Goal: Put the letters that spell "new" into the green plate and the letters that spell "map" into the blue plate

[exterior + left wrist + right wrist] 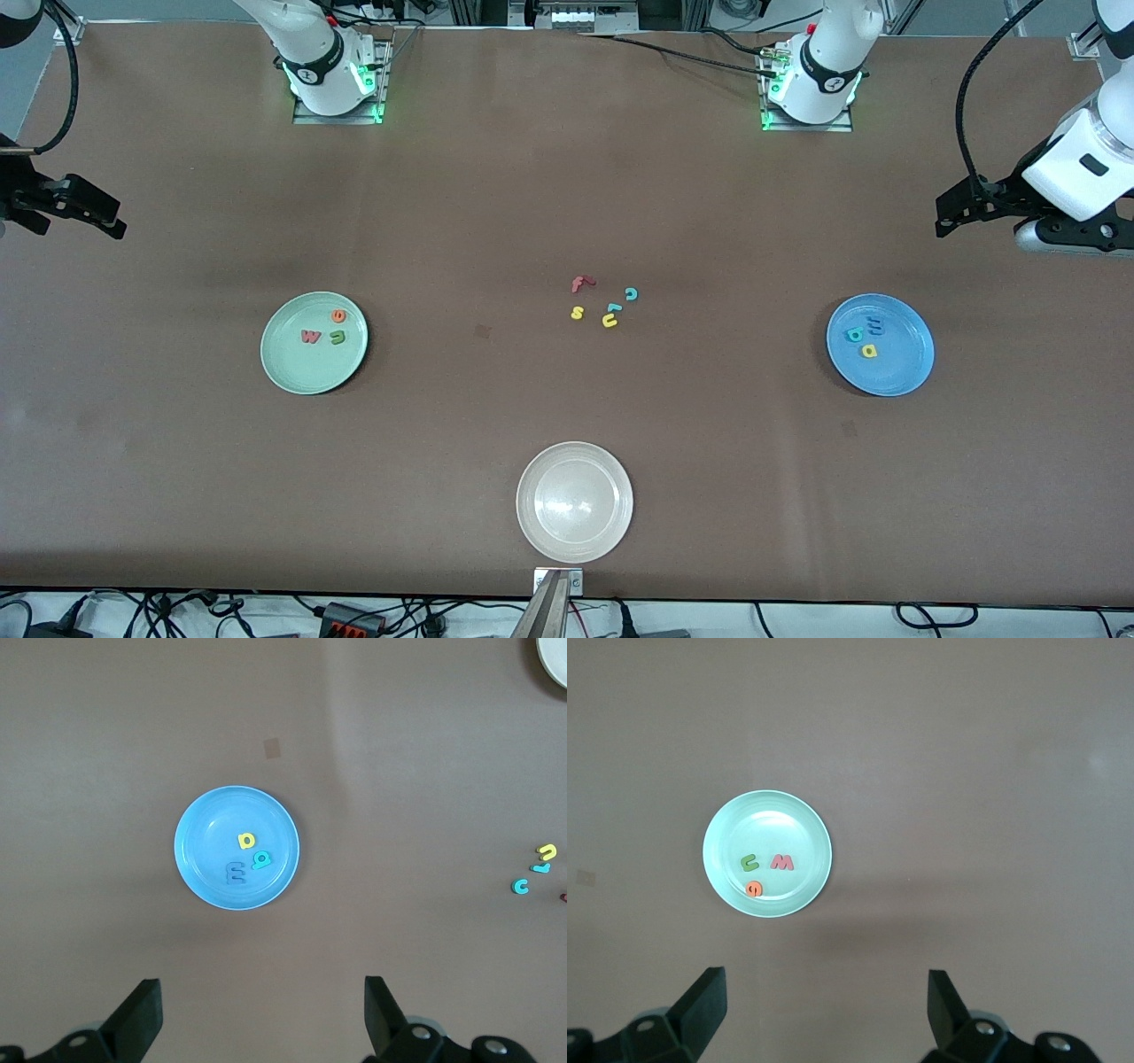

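The right gripper waits up over the bare table at the right arm's end, fingers spread apart, holding nothing. The green plate holds the red w, dark green n and orange e. Mid-table lie loose letters (red f, yellow s, yellow u, teal c); nearer the camera sits a whitish plate. The blue plate holds the blue m, teal p and yellow a. The left gripper waits over the left arm's end, fingers apart, empty.
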Robot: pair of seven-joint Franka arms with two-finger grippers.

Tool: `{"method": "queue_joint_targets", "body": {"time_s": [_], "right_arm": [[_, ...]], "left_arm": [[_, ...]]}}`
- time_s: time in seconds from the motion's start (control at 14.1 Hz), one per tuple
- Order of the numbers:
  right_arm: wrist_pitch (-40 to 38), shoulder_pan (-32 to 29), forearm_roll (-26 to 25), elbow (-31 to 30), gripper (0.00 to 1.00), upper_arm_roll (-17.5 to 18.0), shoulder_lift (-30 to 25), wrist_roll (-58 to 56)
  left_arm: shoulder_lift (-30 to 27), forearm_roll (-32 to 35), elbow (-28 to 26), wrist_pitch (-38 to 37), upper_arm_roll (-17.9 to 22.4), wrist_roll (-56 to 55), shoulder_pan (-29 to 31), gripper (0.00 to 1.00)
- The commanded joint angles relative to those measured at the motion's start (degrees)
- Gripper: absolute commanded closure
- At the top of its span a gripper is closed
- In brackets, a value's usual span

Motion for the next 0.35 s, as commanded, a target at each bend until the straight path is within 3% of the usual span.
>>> {"method": "queue_joint_targets", "body": {"time_s": [0.0, 0.28], "right_arm": [[0.6, -0.4, -0.9, -0.8, 0.0, 0.4, -0.7, -0.3], [-0.1, -0.4, -0.9, -0.9, 0.0, 0.4, -0.6, -0.3]], "left_arm": [[-0.3, -1.1, 0.7, -1.0, 0.0, 0.3, 0.2, 0.0], [-0.3, -1.1, 0.7, -0.9, 0.0, 0.3, 0.2, 0.0]]}}
